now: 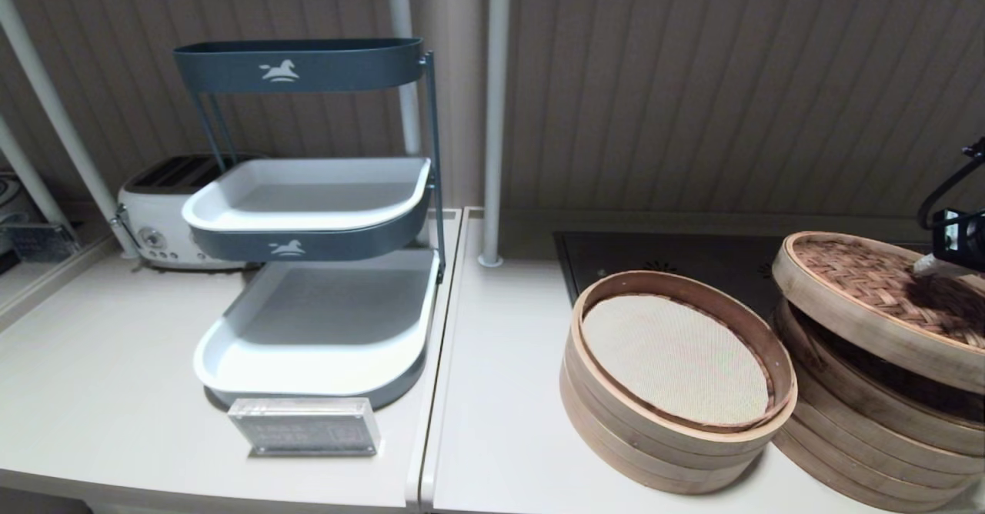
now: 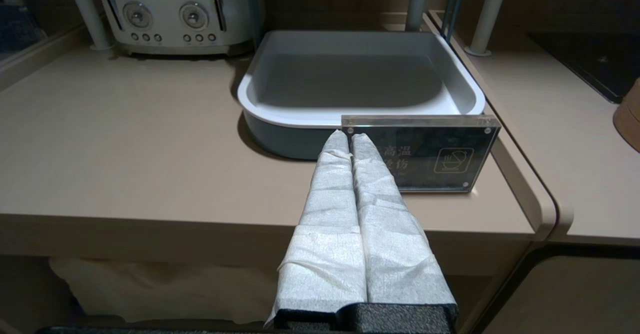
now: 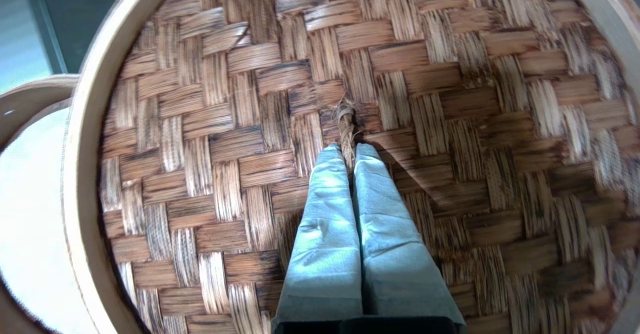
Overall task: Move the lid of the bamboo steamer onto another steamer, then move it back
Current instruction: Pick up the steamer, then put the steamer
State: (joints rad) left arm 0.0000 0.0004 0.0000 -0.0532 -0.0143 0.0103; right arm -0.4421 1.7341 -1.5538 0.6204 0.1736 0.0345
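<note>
The bamboo steamer lid [image 1: 869,291], with a reddish-brown woven top [image 3: 240,124] and a pale rim, hangs tilted over the pale ring stack of the other steamer [image 1: 862,429] at the far right. A dark gap shows under the lid's left edge. My right gripper [image 3: 348,149] is shut on the twine loop [image 3: 345,116] at the lid's centre, and it enters the head view [image 1: 927,266] from the right edge. My left gripper [image 2: 349,136] is shut and empty. It is parked low before the counter's front edge and is out of the head view.
An open steamer with a cream mesh liner [image 1: 677,360] stands just left of the stack. A black cooktop [image 1: 677,256] lies behind both. On the left are a tiered tray rack [image 1: 315,268], a toaster [image 1: 158,214], an acrylic sign [image 1: 305,425] and a white pole [image 1: 492,114].
</note>
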